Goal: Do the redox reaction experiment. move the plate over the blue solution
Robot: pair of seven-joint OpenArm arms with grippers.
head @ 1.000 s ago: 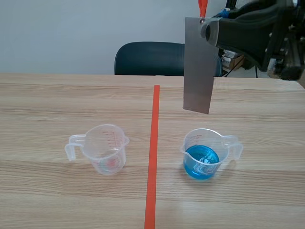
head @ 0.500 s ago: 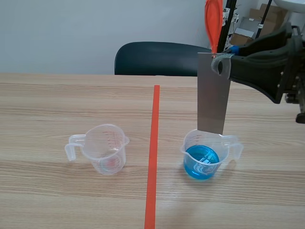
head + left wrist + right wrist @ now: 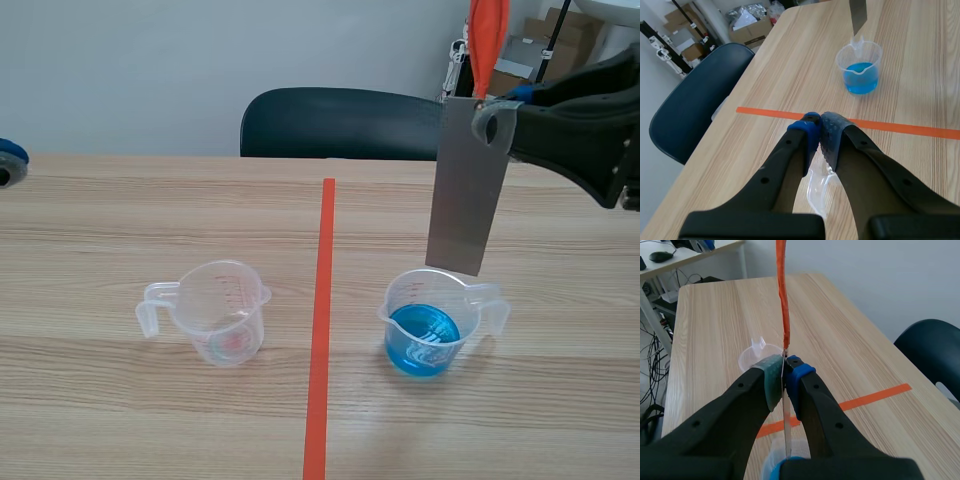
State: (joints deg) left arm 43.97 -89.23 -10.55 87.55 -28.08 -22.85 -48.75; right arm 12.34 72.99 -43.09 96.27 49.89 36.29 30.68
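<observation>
A grey metal plate [image 3: 466, 190] hangs upright with my right gripper [image 3: 490, 118] shut on its top edge. An orange strip [image 3: 487, 40] stands up from that edge. The plate's lower edge hovers just above the far rim of the clear cup of blue solution [image 3: 428, 325]. In the right wrist view the plate [image 3: 785, 427] shows edge-on between the pads of the right gripper [image 3: 784, 371], under the orange strip [image 3: 782, 295]. My left gripper [image 3: 819, 131] is shut on nothing left of the empty clear cup [image 3: 818, 188]. The blue cup [image 3: 860, 67] lies far ahead of it.
An empty clear measuring cup [image 3: 215, 312] stands left of the orange tape line [image 3: 321, 330]. A dark chair [image 3: 335, 122] sits behind the table's far edge. Boxes and a rack [image 3: 535, 50] stand at the back right. The left gripper's pad [image 3: 10, 160] shows at the left edge.
The right arm has carried the plate rightward and lower, from high above the left part of the blue cup to above its far rim. The left gripper's pad has come into view at the scene's left edge.
</observation>
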